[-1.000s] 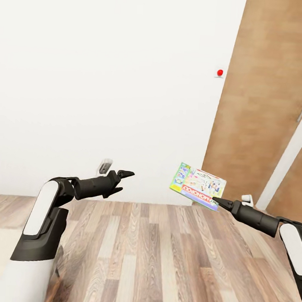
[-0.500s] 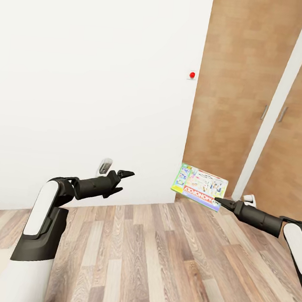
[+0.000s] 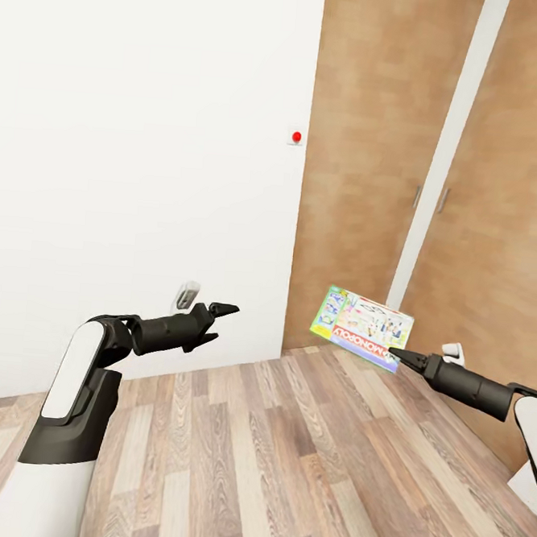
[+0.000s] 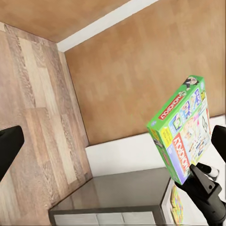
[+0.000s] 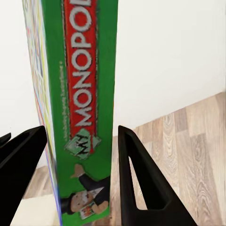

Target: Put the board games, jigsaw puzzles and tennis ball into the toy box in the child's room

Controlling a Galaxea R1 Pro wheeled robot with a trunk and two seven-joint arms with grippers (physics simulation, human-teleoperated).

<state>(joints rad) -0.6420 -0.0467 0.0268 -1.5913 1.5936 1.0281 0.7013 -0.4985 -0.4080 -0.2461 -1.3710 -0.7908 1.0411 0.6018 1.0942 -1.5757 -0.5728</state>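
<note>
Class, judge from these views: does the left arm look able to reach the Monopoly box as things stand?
Probably yes: the empty left gripper has only open air between it and the Monopoly box, which the right gripper holds beside it.

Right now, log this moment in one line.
phase: in transit | right tool: holding Monopoly box | left tool: open, empty | facing: wardrobe doors

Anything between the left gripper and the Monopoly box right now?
Nothing: in the head view only open air, with white wall and plank floor behind, separates the empty left gripper from the Monopoly box gripped by the right gripper.
</note>
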